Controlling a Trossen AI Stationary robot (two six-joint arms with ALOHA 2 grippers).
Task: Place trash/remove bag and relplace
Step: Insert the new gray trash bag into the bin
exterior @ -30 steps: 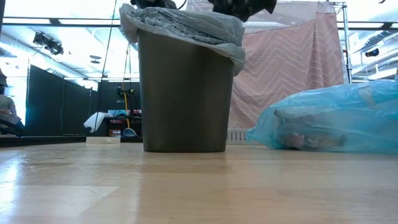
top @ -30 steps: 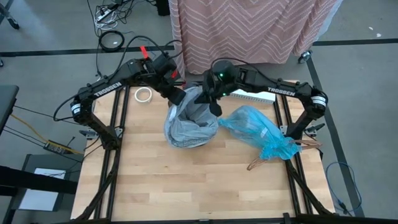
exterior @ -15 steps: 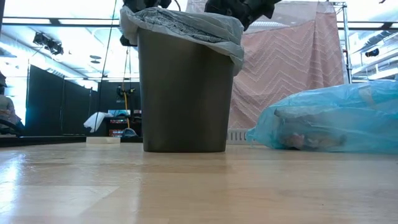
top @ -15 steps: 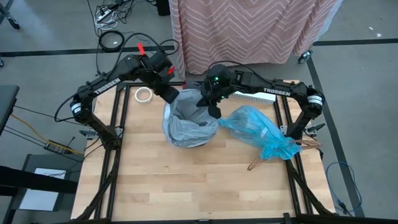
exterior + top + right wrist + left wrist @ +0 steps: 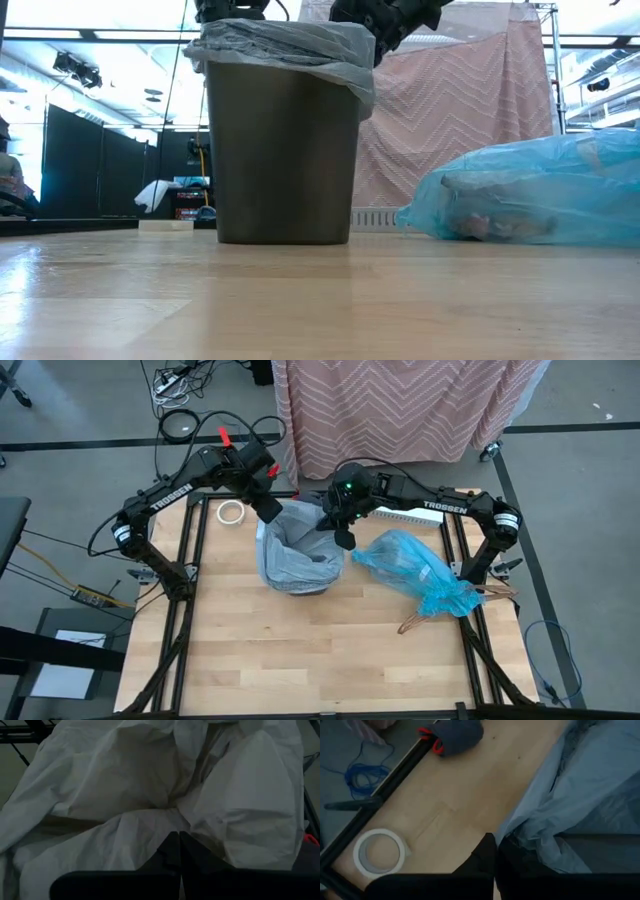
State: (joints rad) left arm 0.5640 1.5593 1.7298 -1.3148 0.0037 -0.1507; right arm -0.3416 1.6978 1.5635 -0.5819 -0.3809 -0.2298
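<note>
Right wrist view: right gripper (image 5: 178,851), fingers (image 5: 169,851) pressed together with only a thin seam between them, against crumpled pale grey plastic bag (image 5: 150,785). Bag folds fill nearly the whole view. Small red patch (image 5: 311,840) at one edge.

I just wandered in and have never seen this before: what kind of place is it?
Probably a robotics lab or workshop. Two dark arms, the left gripper and right gripper, work at a lined bin on a wooden table, with cables on the floor and a curtain behind.
</note>
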